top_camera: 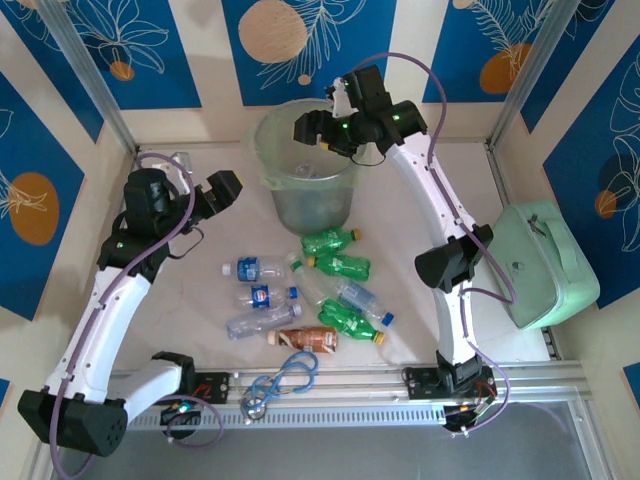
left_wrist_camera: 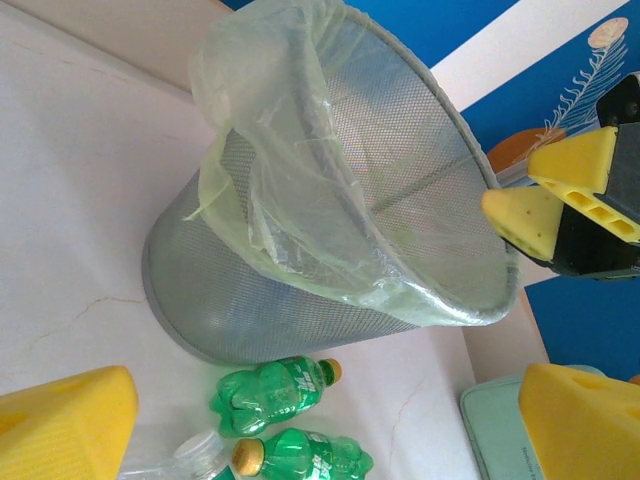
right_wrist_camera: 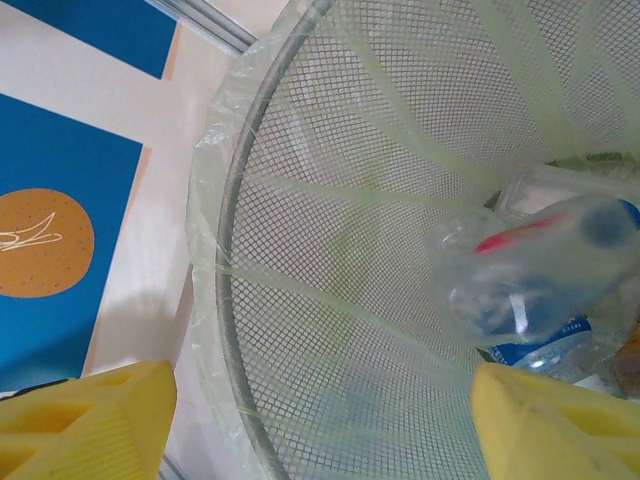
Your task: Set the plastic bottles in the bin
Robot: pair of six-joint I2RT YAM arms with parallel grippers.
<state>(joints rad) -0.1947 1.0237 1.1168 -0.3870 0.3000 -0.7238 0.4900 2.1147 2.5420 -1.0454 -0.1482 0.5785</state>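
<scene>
While the right gripper (top_camera: 322, 118) hangs over the bin (top_camera: 268, 150) with its jaws spread and empty, a clear bottle (right_wrist_camera: 530, 270) shows blurred inside, so this drop looks done. The next move, I judge, is a reach for one of the bottles (top_camera: 340, 265) scattered mid-table, toward the near edge. The left gripper (top_camera: 203, 178) hovers released, left of the bin. The bin stands at the far edge, grey mesh with a pale green liner.
</scene>
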